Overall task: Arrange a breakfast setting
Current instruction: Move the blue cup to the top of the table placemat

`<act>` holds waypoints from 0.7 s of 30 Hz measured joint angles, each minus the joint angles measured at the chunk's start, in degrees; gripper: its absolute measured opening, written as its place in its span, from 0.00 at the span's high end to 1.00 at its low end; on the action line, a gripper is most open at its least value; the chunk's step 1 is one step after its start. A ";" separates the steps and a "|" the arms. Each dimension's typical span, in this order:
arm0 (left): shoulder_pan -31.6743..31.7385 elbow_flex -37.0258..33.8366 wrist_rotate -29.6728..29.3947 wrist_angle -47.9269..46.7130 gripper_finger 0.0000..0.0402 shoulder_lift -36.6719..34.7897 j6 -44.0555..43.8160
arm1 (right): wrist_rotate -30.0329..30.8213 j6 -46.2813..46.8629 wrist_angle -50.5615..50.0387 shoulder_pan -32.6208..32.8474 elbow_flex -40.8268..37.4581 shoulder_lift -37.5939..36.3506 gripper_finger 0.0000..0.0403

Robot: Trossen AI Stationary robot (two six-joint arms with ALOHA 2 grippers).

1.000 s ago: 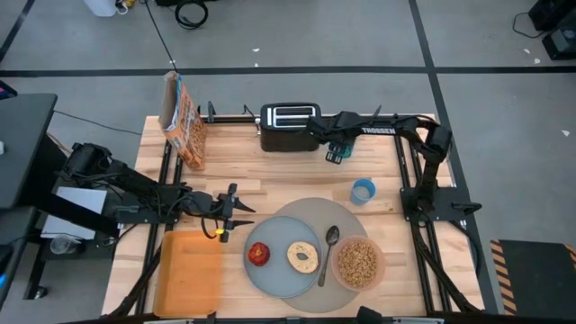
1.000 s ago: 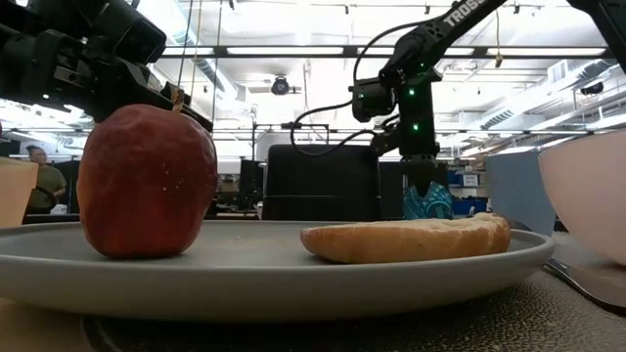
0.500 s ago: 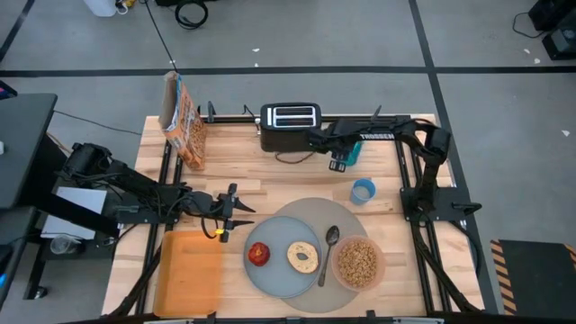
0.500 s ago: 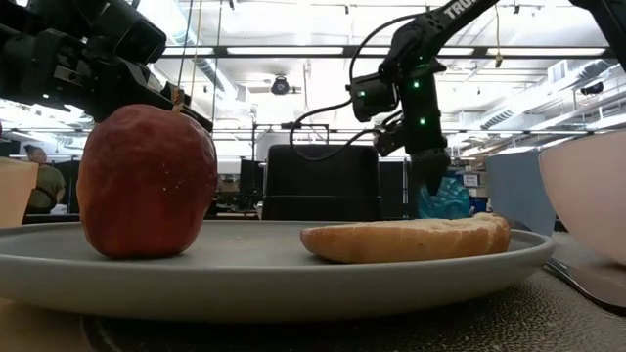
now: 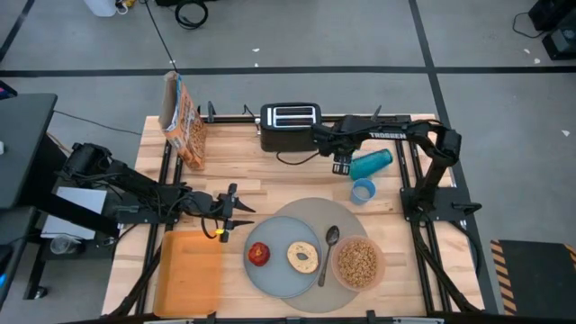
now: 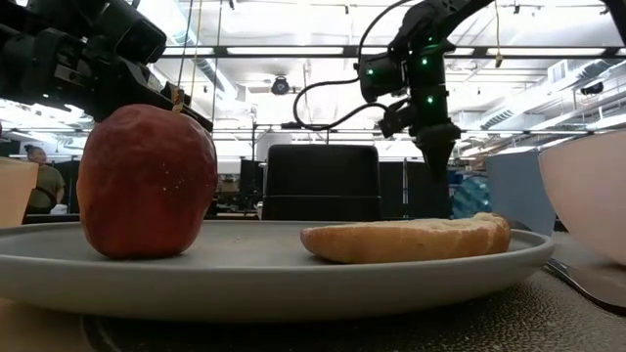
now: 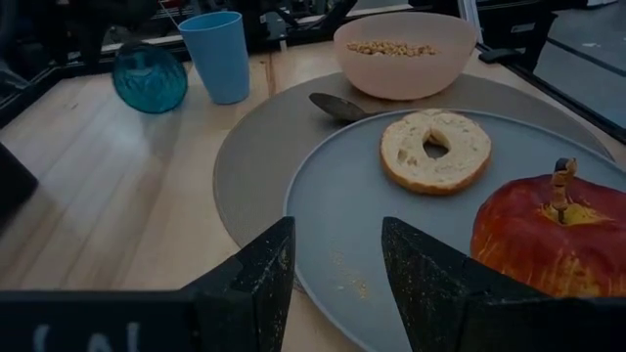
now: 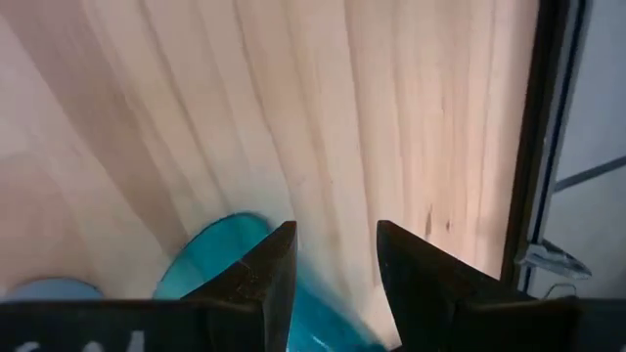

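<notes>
Toward the far right of the table, the teal tumbler (image 5: 371,163) lies on its side, long axis running left to right and slightly tilted, just behind the upright light-blue cup (image 5: 363,191). The right gripper (image 5: 341,166) hangs at the tumbler's left end; whether its fingers pinch it, I cannot tell. The left wrist view shows the tumbler's round end (image 7: 149,77) facing the camera, which the overhead view does not. The left gripper (image 5: 222,219), fingers spread, waits left of the grey-blue plate (image 5: 281,274) on the grey mat (image 5: 310,212).
</notes>
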 joint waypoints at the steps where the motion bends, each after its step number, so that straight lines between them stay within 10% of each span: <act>1: 0.00 0.00 0.00 0.01 0.60 0.00 0.01 | 0.06 0.50 -0.02 -0.08 0.00 -0.25 0.63; 21: 0.02 8.91 -1.62 -6.33 0.60 0.52 3.40 | -10.61 19.01 -18.93 3.46 5.95 -0.37 0.37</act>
